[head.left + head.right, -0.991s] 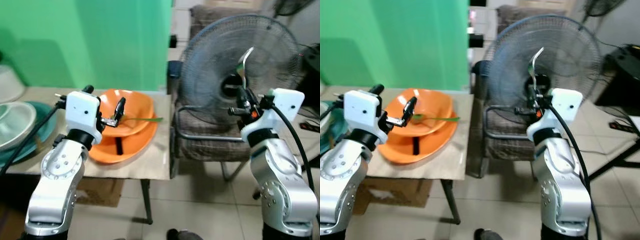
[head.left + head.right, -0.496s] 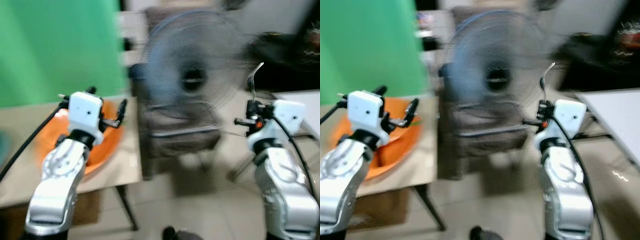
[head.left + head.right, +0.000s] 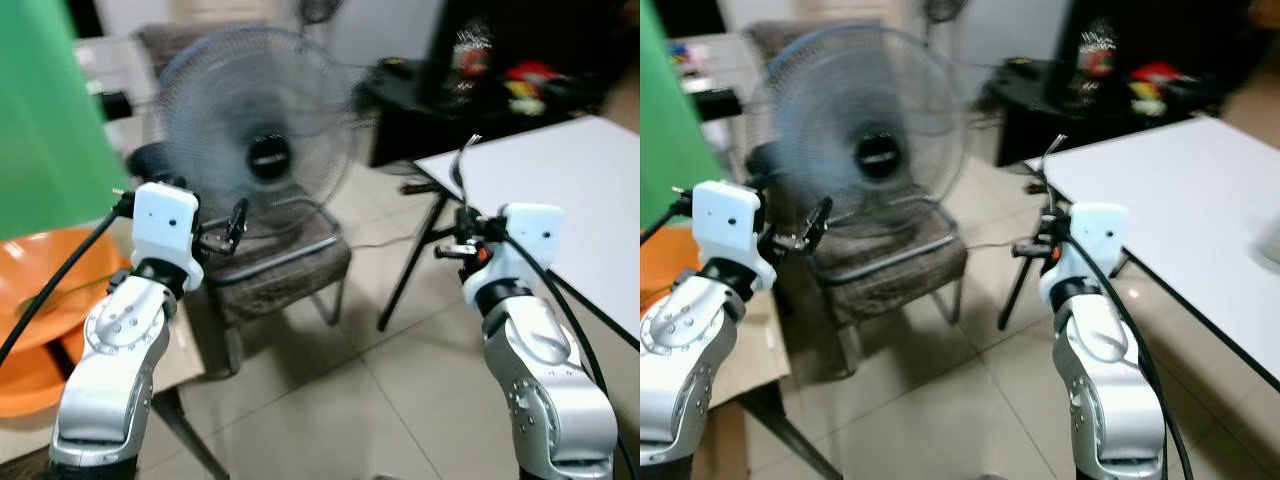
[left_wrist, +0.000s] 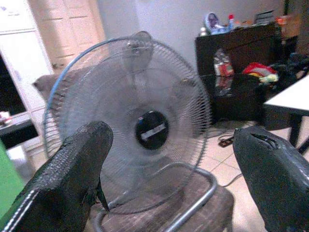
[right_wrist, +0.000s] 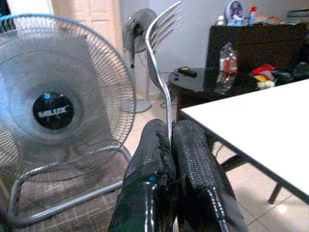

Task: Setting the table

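My right gripper [image 3: 464, 222] is raised at chest height and shut on the handle of a metal fork [image 3: 461, 166], whose tines point up. In the right wrist view the fork [image 5: 162, 57] stands pinched between the two black fingers [image 5: 150, 145]. A white table [image 3: 572, 190] lies just to the right of that gripper. My left gripper [image 3: 236, 216] is held up on the left, open, with nothing between its fingers [image 4: 77, 164]. Orange bowls [image 3: 38, 292] sit on a brown table at the far left edge.
A large standing fan [image 3: 252, 152] rests on a brown chair [image 3: 285, 272] straight ahead, between the two tables. A dark cabinet [image 3: 490, 80] with clutter on top stands behind the white table. Tiled floor [image 3: 400, 380] lies open in front of me.
The whole view has swung to the right: the orange bowls slid to the left edge and the white table came into view. Both grippers keep their pose, the fork still held.
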You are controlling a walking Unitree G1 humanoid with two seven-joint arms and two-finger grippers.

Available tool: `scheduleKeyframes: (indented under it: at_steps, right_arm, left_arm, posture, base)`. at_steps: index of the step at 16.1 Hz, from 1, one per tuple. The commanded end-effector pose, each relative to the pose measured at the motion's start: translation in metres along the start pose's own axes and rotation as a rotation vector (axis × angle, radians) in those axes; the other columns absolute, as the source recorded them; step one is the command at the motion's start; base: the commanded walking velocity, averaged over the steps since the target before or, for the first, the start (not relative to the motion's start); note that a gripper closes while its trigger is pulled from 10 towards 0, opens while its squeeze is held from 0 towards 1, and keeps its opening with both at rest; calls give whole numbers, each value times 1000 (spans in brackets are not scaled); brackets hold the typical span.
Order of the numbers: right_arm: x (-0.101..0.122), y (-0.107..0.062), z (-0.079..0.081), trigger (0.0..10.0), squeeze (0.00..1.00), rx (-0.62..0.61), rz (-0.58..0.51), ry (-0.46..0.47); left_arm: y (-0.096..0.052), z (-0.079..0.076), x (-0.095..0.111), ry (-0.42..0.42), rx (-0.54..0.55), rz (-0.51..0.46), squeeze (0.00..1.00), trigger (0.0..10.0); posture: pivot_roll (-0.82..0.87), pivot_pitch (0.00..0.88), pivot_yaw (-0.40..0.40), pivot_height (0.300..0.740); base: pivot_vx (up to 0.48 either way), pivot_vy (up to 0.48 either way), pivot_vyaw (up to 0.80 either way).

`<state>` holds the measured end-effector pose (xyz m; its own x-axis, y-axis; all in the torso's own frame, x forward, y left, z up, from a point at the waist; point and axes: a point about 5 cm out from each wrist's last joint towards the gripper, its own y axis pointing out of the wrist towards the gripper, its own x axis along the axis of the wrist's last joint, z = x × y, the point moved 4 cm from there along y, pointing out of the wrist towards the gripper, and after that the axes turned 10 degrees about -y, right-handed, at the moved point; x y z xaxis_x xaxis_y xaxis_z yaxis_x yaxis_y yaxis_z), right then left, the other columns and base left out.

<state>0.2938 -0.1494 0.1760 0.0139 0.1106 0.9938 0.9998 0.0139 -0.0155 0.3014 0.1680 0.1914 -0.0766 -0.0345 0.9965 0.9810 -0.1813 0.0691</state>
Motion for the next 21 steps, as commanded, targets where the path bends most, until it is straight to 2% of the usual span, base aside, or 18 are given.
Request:
scheduleKeyframes:
  at_steps: [1, 3, 6, 9, 12, 14, 17, 21]
  right_arm:
    - [2, 1, -3, 10000, 0, -2, 2, -10]
    - [1, 2, 0, 10000, 0, 17, 6, -3]
    - [3, 3, 1, 10000, 0, 6, -11, 12]
    - [-3, 5, -3, 10000, 0, -29, 20, -23]
    - [-11, 8, 1, 10000, 0, -14, 59, -47]
    - [-15, 11, 4, 10000, 0, 2, 71, -52]
    - [-15, 17, 2, 10000, 0, -21, 55, -159]
    - [-14, 17, 6, 10000, 0, 11, 46, -141]
  left_arm:
    - [-1, -5, -2, -31, -28, 30, 0, 10000]
    - [-1, -6, -4, -45, -36, 47, 0, 10000]
    - [1, -6, -2, -47, -10, 11, 0, 10000]
    - [2, -6, -2, -53, -7, 4, 0, 10000]
    - [2, 4, -2, -74, 49, -4, 0, 10000]
    - [1, 12, -4, -86, 80, -1, 0, 10000]
    - [-1, 14, -8, -74, 91, 15, 0, 10000]
    - [0, 11, -10, -69, 79, 20, 0, 10000]
  posture:
    - [152, 0, -11, 740]
    - [152, 0, -11, 740]
    - [148, 0, -8, 740]
    - [147, 0, -11, 740]
    - [155, 0, -22, 740]
    - [164, 0, -33, 740]
    - [170, 0, -43, 740]
    - [167, 0, -45, 740]
  base:
    - [0, 0, -763]
    - [0, 0, -769]
    - [0, 0, -765]
    - [0, 0, -758]
    - [0, 0, -746]
    - [159, 0, 0]
    - [355, 0, 0]
    - [376, 0, 0]
